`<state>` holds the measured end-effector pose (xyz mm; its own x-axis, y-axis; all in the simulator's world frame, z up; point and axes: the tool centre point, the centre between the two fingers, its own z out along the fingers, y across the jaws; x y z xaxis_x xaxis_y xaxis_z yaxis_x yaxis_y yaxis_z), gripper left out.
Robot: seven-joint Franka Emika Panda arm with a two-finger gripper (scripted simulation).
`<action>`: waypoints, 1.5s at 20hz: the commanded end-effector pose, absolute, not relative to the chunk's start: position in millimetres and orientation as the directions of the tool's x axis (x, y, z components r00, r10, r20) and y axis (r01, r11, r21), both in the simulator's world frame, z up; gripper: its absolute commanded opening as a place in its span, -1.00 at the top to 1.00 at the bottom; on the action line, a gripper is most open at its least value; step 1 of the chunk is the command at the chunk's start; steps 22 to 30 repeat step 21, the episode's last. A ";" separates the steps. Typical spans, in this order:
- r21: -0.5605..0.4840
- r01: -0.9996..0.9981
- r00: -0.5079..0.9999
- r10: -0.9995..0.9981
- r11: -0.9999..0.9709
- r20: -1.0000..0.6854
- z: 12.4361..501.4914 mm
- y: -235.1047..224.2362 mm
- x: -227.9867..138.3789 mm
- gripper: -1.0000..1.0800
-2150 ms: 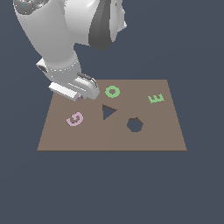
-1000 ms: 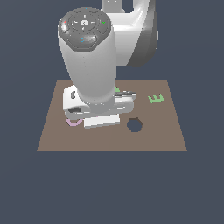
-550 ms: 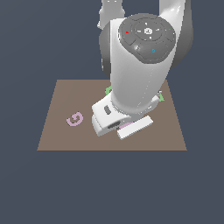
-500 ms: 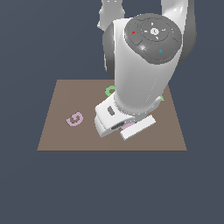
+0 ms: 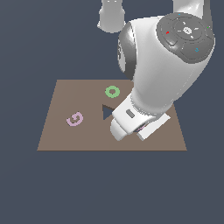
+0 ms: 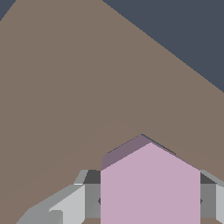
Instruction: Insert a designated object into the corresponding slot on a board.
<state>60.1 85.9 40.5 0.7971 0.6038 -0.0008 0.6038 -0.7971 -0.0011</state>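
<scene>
**Arm w/ block now over slot area**

Arm has swung across the board (image 5: 61, 113) from near letter G (image 5: 75, 118), hiding the slot. Tool (image 6: 148, 201) clenched on the pink hexagonal block (image 6: 150, 188), low over brown surface; insertion looks imminent.

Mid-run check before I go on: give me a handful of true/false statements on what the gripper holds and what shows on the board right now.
1. The gripper is shut on the pink hexagonal block. True: in the wrist view a finger sits against each side of it.
2. The green ring O lies loose off the board. False: it lies on the board.
3. The pink letter G is in full view in the exterior view. True.
4. The hexagonal slot is plainly visible in the exterior view. False: the arm covers that part of the board.
5. The dark triangular cut-out is wholly hidden. False: part of it shows beside the arm.
</scene>
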 end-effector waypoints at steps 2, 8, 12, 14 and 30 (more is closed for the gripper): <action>0.000 0.599 0.801 0.599 -0.801 -0.001 40.6 83.6 60.1 1.00; 0.000 0.597 0.803 0.597 -0.803 -0.001 35.5 82.9 60.1 1.00; 0.001 0.595 0.804 0.595 -0.804 -0.001 30.5 82.3 60.2 -0.92; 0.001 0.595 0.804 0.595 -0.804 -0.001 30.5 82.3 60.2 -0.92; 0.001 0.595 0.804 0.595 -0.804 -0.001 30.5 82.3 60.2 -0.92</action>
